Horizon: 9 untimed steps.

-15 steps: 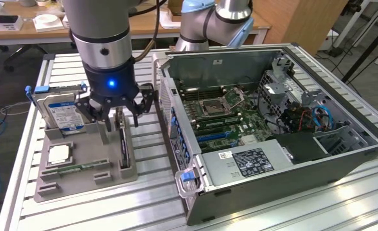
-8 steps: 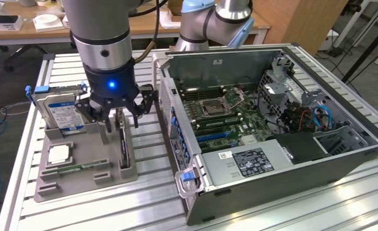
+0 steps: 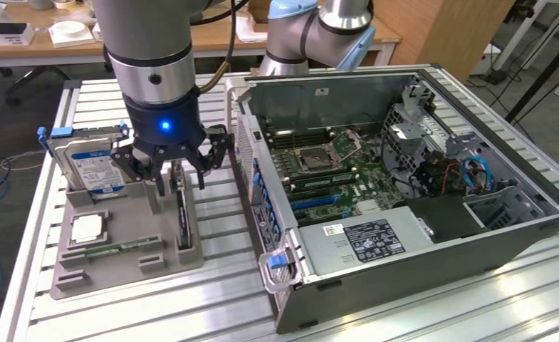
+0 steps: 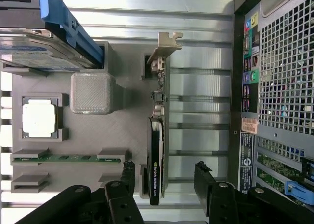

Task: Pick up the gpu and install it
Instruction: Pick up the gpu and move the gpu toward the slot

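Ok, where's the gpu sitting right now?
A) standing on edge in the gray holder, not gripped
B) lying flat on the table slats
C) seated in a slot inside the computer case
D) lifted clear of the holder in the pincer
A: the gpu stands on edge in the gray holder, and the open pincer has a finger on each side with a gap to both.

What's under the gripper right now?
The gpu, standing on edge in a slot of the grey holder, with the gripper open above it. Its lower edge is hidden inside the slot.
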Motion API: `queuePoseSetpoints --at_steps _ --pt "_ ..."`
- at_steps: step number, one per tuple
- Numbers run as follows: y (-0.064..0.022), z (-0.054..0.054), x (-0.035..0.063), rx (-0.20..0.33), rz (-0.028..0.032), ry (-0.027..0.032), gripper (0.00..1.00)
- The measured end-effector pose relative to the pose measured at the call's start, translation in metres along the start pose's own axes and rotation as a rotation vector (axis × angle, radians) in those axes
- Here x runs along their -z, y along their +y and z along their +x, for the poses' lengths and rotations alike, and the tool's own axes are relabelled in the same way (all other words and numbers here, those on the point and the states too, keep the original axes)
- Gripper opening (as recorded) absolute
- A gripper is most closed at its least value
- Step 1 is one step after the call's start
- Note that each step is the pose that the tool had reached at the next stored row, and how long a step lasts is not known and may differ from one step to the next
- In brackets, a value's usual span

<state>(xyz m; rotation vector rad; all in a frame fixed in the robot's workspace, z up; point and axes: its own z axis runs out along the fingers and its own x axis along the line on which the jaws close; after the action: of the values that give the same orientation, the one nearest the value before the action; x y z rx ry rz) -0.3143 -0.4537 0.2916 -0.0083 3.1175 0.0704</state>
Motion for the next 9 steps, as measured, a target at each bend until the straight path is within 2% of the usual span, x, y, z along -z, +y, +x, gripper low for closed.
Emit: queuePoseSetpoints --at_steps 7,9 --pt "0.0000 0.0000 0.0000 0.000 0.0000 0.0000 0.60" --pt "0.0000 0.0001 -0.0031 0.000 0.0003 -0.0004 0.60"
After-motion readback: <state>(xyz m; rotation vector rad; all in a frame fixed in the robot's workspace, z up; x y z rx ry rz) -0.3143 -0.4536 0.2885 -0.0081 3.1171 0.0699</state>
